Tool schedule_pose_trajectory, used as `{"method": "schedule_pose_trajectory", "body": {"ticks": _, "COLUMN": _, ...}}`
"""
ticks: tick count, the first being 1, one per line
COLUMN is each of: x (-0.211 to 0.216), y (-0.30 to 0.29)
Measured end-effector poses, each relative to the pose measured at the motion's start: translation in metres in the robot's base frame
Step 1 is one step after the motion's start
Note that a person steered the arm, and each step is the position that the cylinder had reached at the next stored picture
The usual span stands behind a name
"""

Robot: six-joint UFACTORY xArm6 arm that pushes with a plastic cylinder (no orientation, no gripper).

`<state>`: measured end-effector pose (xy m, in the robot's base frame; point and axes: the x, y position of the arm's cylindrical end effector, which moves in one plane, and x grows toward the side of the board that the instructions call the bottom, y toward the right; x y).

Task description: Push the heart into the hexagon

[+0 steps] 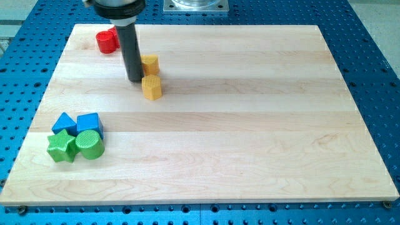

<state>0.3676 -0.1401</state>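
Observation:
My tip (134, 79) rests on the wooden board (250, 125) in the upper left part of the view. A yellow block that looks like the heart (150, 64) sits just to the tip's upper right, almost touching the rod. A yellow block that looks like the hexagon (152, 87) lies just below the heart, to the tip's lower right. The two yellow blocks are close together, touching or nearly so.
A red block (107, 41) lies near the board's top left edge, partly behind the rod. At the lower left sit a blue triangle-like block (64, 122), a blue cube (89, 123), a green star (61, 147) and a green cylinder (90, 145), bunched together.

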Motion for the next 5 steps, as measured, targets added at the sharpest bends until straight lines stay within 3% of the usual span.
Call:
{"method": "schedule_pose_trajectory", "body": {"ticks": 1, "x": 0.017, "y": -0.026}}
{"method": "schedule_pose_trajectory", "body": {"ticks": 2, "x": -0.006, "y": -0.019}}
{"method": "schedule_pose_trajectory", "body": {"ticks": 3, "x": -0.057, "y": 0.010}}
{"method": "schedule_pose_trajectory", "body": {"ticks": 4, "x": -0.044, "y": 0.020}}
{"method": "schedule_pose_trajectory", "body": {"ticks": 5, "x": -0.005, "y": 0.020}}
